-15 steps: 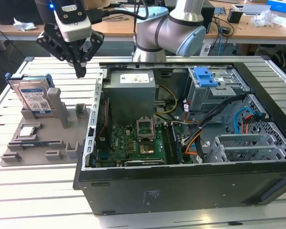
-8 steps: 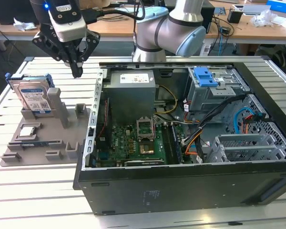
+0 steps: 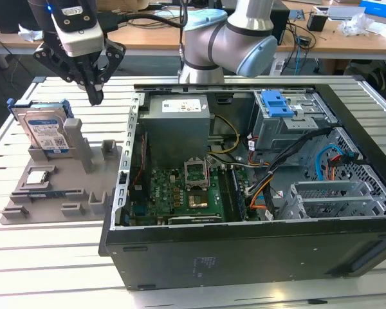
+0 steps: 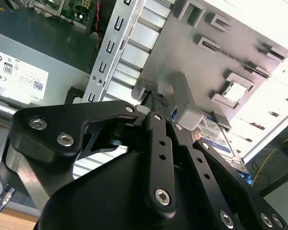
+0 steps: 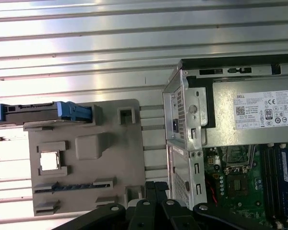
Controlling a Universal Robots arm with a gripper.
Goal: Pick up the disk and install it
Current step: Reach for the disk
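Note gripper [image 3: 95,95] closed on nothing, upper left of exterior view, above and right of disk [image 3: 46,131] standing on edge in grey holder [image 3: 83,185]. Open fully, centre over disk's top edge, descend straight.

Open room lies over the table [image 3: 0,151] at the exterior view's left of the upright disk [image 3: 46,129]. A grey post [image 3: 82,145] stands just beside the disk's right; farther right, the case wall [image 3: 130,148] obstructs.
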